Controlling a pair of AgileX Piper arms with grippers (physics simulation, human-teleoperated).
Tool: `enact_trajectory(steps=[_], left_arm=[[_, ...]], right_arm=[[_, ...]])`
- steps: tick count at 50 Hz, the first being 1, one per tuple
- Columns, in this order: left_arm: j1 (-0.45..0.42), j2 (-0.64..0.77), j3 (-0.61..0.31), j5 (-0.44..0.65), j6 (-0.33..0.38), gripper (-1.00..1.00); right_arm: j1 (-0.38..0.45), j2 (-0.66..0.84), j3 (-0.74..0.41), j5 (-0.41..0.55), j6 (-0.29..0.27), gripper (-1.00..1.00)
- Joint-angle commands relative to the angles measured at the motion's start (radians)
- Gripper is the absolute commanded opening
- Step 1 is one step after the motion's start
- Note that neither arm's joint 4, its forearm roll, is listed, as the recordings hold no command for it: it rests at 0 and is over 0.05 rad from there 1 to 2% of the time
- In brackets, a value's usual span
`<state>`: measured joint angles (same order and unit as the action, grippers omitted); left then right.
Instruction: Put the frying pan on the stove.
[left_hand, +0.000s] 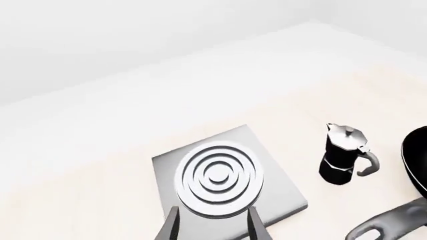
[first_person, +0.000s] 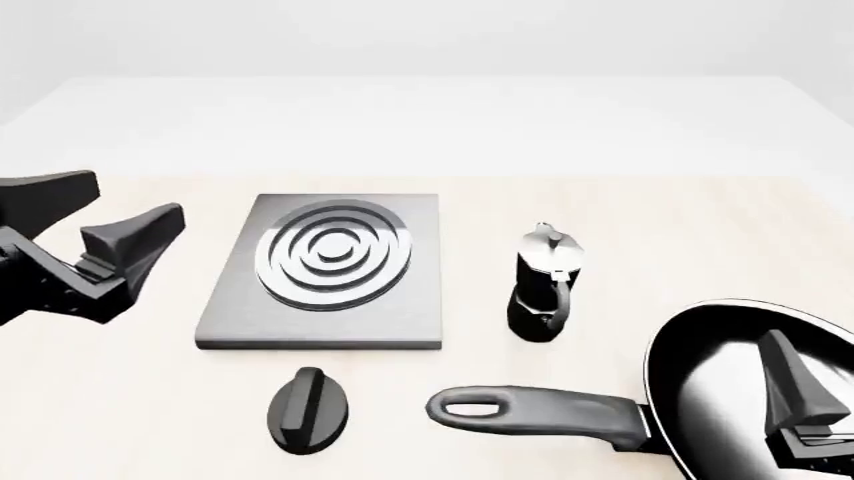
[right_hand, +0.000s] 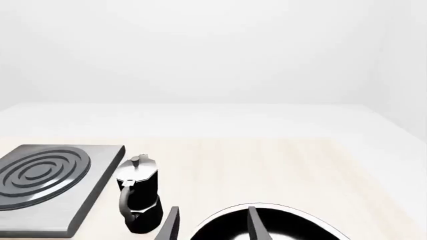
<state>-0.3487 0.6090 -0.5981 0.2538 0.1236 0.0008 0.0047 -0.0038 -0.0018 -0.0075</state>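
1. Pan (first_person: 754, 385) sits on the table (first_person: 641, 215) at the near right, well apart from the stove (first_person: 327, 270); glossy black, shiny inside, partly cut off by the front view's edge.
2. Pan handle (first_person: 534, 410) points left toward the knob (first_person: 310, 408), loop hole at its free end, lying flat along the near side of the table.
3. Stove lies flat left of centre, grey square plate with silver ring burner (first_person: 334, 255); nothing on it.
4. Moka pot (first_person: 543, 283) stands upright between the stove and the pan, touching neither, its own handle facing the near side.
5. Knob, black oval, lies just in front of the stove's near edge, close to the loop end of the pan handle but apart from it.
6. Left tool (first_person: 94, 225) hangs at the far left of the front view, beside the stove; fingers spread wide, nothing between them. In the left wrist view its fingertips (left_hand: 170, 225) frame the near edge of the burner.
7. Right tool (right_hand: 212, 225) is over the pan bowl; one finger (first_person: 790, 385) shows in the front view against the shiny inside. In the right wrist view the two fingers stand apart with the pan rim below them, gripping nothing; contact with the pan can't be told.
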Motion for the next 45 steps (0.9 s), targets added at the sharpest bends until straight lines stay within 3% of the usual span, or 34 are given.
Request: enact_trajectory(steps=[1,12,16,18,32,45], left_arm=[[-0.115,0.161,-0.165,0.092,0.036,1.0],[-0.166,0.253,-0.279,0.179,0.095,1.0],[-0.236,0.276,-0.321,0.212,0.08,1.0],[-0.251,0.333,-0.332,0.245,0.117,1.0],[-0.384,0.399,-0.441,0.321,0.148,1.0],[-0.43,0.509,-0.557,0.426,0.194,1.0]], right_arm=[[0.0,-0.001,0.0,0.001,0.0,1.0],[0.0,0.0,0.0,0.0,0.0,1.0],[0.0,0.0,0.0,0.0,0.0,1.0],[0.0,0.0,0.0,0.0,0.0,1.0],[0.0,0.0,0.0,-0.001,0.0,1.0],[0.0,0.0,0.0,-0.001,0.0,1.0]])
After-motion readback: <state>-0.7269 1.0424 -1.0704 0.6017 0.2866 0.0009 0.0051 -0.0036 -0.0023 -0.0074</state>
